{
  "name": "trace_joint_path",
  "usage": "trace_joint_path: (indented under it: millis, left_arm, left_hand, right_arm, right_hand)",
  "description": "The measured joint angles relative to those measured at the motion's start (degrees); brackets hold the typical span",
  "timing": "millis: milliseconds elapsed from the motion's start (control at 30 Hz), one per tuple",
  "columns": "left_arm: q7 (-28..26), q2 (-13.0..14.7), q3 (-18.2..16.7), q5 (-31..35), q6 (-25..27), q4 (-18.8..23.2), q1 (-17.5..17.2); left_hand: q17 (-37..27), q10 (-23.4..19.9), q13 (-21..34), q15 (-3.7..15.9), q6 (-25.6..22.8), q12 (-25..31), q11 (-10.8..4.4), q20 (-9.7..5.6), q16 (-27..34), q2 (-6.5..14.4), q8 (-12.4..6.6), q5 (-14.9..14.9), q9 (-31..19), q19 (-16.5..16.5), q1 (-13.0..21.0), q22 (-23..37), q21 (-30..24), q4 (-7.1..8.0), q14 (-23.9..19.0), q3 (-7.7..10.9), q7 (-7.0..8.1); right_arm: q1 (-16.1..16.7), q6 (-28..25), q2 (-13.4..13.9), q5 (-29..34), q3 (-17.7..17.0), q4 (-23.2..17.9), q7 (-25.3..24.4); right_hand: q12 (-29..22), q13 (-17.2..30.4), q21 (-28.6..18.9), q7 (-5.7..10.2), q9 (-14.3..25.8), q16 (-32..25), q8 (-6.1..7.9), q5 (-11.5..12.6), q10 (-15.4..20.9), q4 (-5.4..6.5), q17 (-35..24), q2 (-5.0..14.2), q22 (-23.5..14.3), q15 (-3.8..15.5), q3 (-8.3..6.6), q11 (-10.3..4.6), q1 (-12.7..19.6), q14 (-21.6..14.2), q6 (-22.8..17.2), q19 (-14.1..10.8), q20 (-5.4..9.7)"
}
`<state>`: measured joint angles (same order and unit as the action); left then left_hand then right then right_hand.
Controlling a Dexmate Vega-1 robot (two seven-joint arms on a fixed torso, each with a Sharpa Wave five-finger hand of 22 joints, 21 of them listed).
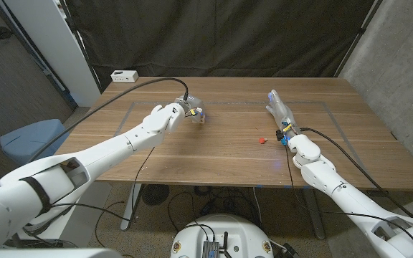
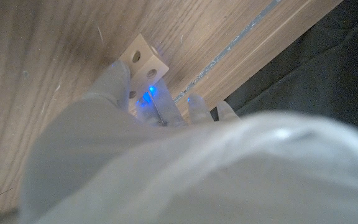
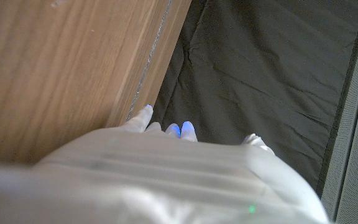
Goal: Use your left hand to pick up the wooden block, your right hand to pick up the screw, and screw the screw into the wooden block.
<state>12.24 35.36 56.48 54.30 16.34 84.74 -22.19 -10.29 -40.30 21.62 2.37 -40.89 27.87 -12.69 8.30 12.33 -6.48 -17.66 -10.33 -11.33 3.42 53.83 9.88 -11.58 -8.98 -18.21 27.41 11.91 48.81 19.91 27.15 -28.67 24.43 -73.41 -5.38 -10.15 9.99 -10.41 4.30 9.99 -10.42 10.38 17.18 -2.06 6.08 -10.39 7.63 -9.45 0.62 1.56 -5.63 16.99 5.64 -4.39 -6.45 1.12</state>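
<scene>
The small pale wooden block (image 1: pixel 201 117) with round holes sits on the table left of the middle; in the left wrist view the wooden block (image 2: pixel 143 61) shows two holes on its face. My left hand (image 1: pixel 180 110) curls around it, with fingers (image 2: pixel 112 78) around its sides but not yet closed on it, and the block still touches the wood. A small red screw (image 1: pixel 262 140) lies on the table right of the middle. My right hand (image 1: pixel 278 107) stands beyond the screw and to its right, fingers stretched out and holding nothing, about a hand's length from it.
A white box (image 1: pixel 124 76) lies at the table's far left corner. A thin tape line (image 1: pixel 228 102) marks a rectangle on the tabletop. A dark curtain hangs behind the table, and a blue seat (image 1: pixel 31 137) stands off its left side.
</scene>
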Motion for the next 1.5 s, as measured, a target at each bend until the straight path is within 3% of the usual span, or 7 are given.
trace_joint_path:
  millis: [567,1233,1333,1500]
  left_arm:
    - [-2.19,-0.14,0.14,0.06,0.33,-0.41,-0.43]
    - [-4.74,0.45,-2.57,-2.85,2.2,2.67,-2.44]
    - [-5.26,0.51,-2.96,-3.44,2.41,3.13,-2.72]
    - [-6.61,0.52,-4.07,-5.24,2.78,3.96,-3.42]
  left_hand:
    - [-0.27,-3.28,0.86,0.23,-3.81,0.64,-0.01,-0.52,0.0,0.01,-1.21,0.01,0.02,1.11,1.05,0.0,0.0,0.28,-2.27,-0.83,0.11]
    - [-0.26,-4.83,1.45,0.28,-5.53,0.94,-0.12,-0.11,0.47,0.24,-1.46,0.02,0.02,1.94,1.28,0.0,0.0,0.5,-3.59,-1.52,0.21]
    - [-0.25,-5.23,1.5,0.0,-5.65,0.97,0.09,-0.42,0.47,0.47,-1.65,0.02,0.02,2.23,1.51,0.0,0.0,0.47,-3.88,-1.58,0.26]
    - [-0.25,-5.44,1.65,0.22,-6.17,0.96,-0.12,-0.54,0.47,0.47,-1.65,0.02,0.03,2.35,1.51,0.0,0.0,0.31,-4.09,-1.74,0.22]
  right_arm:
    - [0.67,-1.31,1.18,0.64,0.11,-1.96,-0.43]
    - [1.81,-6.41,5.81,3.72,0.44,-8.77,-1.59]
    - [1.93,-7.09,6.58,4.17,0.51,-9.72,-1.65]
    - [2.24,-8.01,7.77,5.06,0.54,-10.99,-1.68]
  right_hand:
    - [0.0,0.0,0.0,0.0,0.0,0.0,0.0,0.0,0.0,0.0,-0.01,0.0,0.0,0.0,0.0,0.0,0.0,0.0,0.0,0.0,0.0]
    - [-0.04,0.0,0.0,0.1,0.0,-0.41,0.44,0.0,0.02,-0.24,-0.01,0.0,0.0,0.23,-0.24,-0.01,0.0,0.23,-0.1,0.0,0.0]
    - [-0.26,0.0,-0.06,0.79,0.0,-0.44,0.66,-0.14,0.54,-0.91,-0.01,0.11,0.0,0.39,-0.44,-0.3,0.14,0.07,-1.49,0.0,0.0]
    - [-0.67,0.0,-0.24,0.1,0.3,-0.44,1.29,-1.69,2.5,-2.74,0.26,0.76,0.11,0.65,-2.27,0.23,3.48,-0.61,-3.81,-0.93,0.1]
